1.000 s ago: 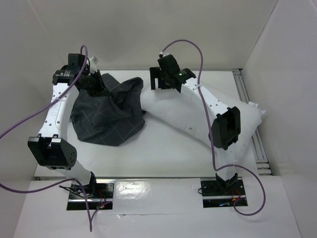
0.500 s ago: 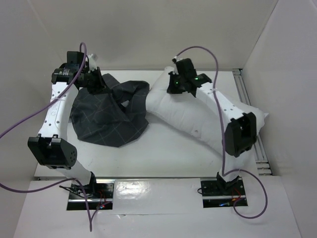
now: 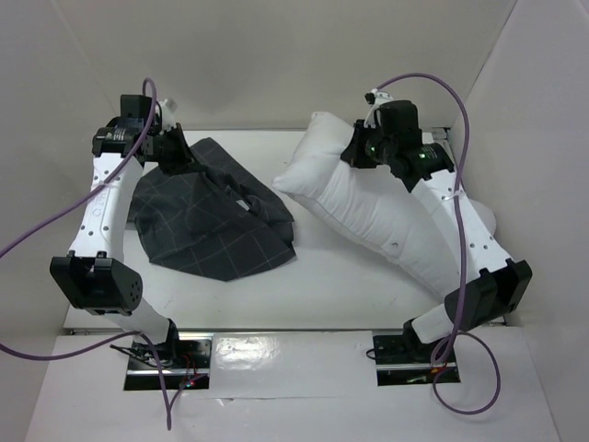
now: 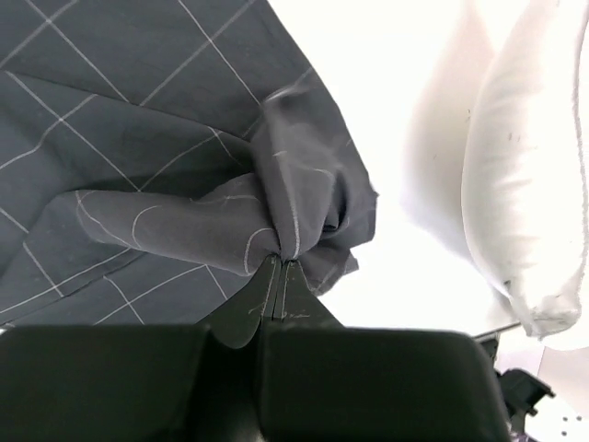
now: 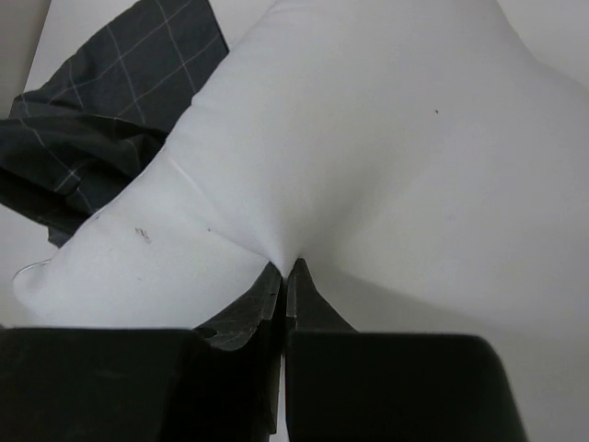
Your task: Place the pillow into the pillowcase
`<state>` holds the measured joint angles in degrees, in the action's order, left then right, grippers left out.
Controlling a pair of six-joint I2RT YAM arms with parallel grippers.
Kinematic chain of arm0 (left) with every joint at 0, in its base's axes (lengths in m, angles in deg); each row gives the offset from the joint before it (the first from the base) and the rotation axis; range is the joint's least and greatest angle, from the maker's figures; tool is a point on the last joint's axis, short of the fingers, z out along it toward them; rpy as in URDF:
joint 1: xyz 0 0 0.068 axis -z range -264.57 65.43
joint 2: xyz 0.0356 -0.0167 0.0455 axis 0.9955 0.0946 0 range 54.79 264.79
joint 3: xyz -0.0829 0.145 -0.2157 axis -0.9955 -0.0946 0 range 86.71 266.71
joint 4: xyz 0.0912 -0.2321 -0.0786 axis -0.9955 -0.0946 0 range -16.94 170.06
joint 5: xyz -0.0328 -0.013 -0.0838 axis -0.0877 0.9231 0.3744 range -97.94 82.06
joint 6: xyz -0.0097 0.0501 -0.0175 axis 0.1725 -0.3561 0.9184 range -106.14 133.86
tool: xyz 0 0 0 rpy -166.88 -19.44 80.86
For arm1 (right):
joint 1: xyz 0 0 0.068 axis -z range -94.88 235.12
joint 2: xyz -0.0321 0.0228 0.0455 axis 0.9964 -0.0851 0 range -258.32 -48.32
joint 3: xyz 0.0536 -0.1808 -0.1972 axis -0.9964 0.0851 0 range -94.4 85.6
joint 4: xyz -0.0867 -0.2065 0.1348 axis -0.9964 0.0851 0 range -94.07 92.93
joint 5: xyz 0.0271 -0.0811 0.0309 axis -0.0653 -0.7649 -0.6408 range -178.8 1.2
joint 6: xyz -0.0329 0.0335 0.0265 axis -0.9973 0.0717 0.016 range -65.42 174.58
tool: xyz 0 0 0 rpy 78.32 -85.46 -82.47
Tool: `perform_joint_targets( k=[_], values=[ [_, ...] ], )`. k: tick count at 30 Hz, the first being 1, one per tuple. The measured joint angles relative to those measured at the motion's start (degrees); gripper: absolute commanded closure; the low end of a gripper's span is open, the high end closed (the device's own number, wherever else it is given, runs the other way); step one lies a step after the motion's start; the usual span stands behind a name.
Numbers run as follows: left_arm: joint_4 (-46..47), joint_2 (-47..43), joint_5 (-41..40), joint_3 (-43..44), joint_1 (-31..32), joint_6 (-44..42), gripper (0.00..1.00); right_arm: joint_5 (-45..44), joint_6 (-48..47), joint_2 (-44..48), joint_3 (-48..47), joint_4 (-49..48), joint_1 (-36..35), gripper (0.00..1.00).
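Note:
The dark grid-lined pillowcase (image 3: 207, 221) lies limp on the left half of the table, its far edge lifted. My left gripper (image 3: 177, 158) is shut on a bunched fold of that cloth (image 4: 294, 216) at the far left. The plump white pillow (image 3: 368, 212) stretches from the table's middle to the right, its left end raised. My right gripper (image 3: 354, 152) is shut on a pinch of the pillow's fabric (image 5: 368, 166) near its far upper edge. The pillow's left tip is close to the pillowcase's right edge.
White walls close in the table at the back and both sides. A metal rail (image 3: 460, 180) runs along the right edge behind the pillow. The two arm bases (image 3: 409, 354) sit on plates at the near edge.
My right gripper closed on the pillow and pulled it up and to the right, away from the pillowcase. The pillowcase has spread out flatter toward the right. The left gripper has kept its hold.

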<state>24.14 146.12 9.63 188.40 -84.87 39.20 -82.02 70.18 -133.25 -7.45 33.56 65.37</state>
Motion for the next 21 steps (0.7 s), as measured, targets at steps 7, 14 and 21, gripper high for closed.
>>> perform_joint_targets(
  k=[7, 14, 21],
  values=[
    [0.11, -0.13, 1.97, 1.05, -0.87, 0.37, 1.00, 10.51, -2.71, 3.41, 4.42, 0.81, 0.04, 1.00],
    [0.74, -1.99, 3.13, -4.00, -0.85, 0.35, 1.00, 17.05, -4.81, 4.17, 6.95, 2.71, -11.93, 1.00],
    [0.61, -5.25, 2.56, -12.28, -0.85, 0.39, 1.00, 17.77, -4.98, 4.20, 13.73, 4.70, -22.86, 1.00]
  ],
)
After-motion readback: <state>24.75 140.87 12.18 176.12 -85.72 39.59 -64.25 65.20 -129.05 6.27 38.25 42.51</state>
